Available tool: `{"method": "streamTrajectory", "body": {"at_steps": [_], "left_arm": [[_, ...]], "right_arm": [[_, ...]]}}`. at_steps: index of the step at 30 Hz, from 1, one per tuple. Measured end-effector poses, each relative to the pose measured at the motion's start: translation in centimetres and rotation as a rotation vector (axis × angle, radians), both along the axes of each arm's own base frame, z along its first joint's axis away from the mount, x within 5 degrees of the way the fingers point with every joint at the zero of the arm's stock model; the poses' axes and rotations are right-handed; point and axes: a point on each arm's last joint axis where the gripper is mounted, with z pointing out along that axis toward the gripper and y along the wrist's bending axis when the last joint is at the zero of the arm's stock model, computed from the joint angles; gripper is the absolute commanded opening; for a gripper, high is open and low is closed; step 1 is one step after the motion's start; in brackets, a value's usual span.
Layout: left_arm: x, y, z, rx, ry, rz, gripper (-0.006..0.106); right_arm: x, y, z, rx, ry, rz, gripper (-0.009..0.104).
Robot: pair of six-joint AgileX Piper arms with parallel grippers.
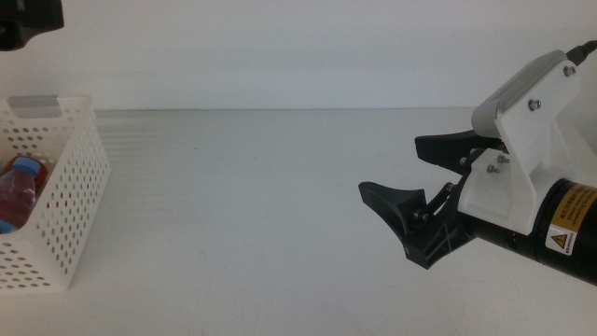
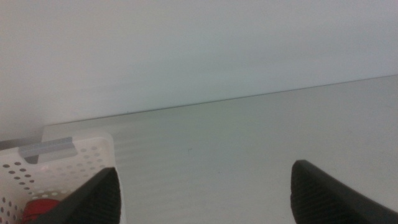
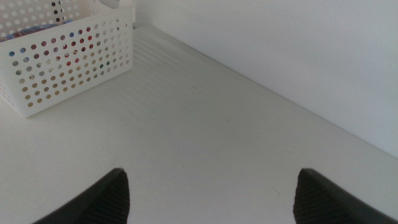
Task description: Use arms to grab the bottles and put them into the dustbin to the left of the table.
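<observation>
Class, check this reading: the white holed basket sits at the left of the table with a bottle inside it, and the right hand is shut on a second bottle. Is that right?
Not quite. The right hand holds nothing: its jaws stand open over the bare table, as the middle and right wrist views show. The rest holds: the basket sits at the left with a blue-capped bottle inside it.

Right gripper over the table; dustbin at left
Jaws spread wide, nothing between them; a blue-capped bottle lies inside the dustbin
</observation>
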Motion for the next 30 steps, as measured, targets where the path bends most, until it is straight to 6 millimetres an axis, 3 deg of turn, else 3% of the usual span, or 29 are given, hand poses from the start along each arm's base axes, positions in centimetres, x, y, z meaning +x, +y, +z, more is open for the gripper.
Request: {"method": "streamTrajectory", "body": {"at_steps": [8, 16, 20, 23, 30], "left_arm": [[0.2, 0.1, -0.8, -0.003, -0.011, 0.011, 0.09], [-1.4, 0.5, -5.2, -0.013, -0.059, 0.057, 0.09], [-3.4, 0.6, -6.8, -0.009, -0.062, 0.062, 0.09], [-5.2, 0.7, -8.1, 0.005, -0.083, 0.068, 0.09], [-10.0, 1.2, -10.8, 0.022, -0.248, 0.096, 0.09]], "right_arm": [[0.6, -0.8, 0.0, 0.022, 0.018, -0.052, 0.074], [1.8, -6.2, 1.9, 0.092, -0.038, -0.291, 0.074], [0.3, -9.2, 2.9, 0.127, -0.11, -0.395, 0.074], [-2.0, -11.1, 2.9, 0.15, -0.165, -0.46, 0.074], [-8.2, -13.5, -0.4, 0.195, -0.28, -0.539, 0.074]]}}
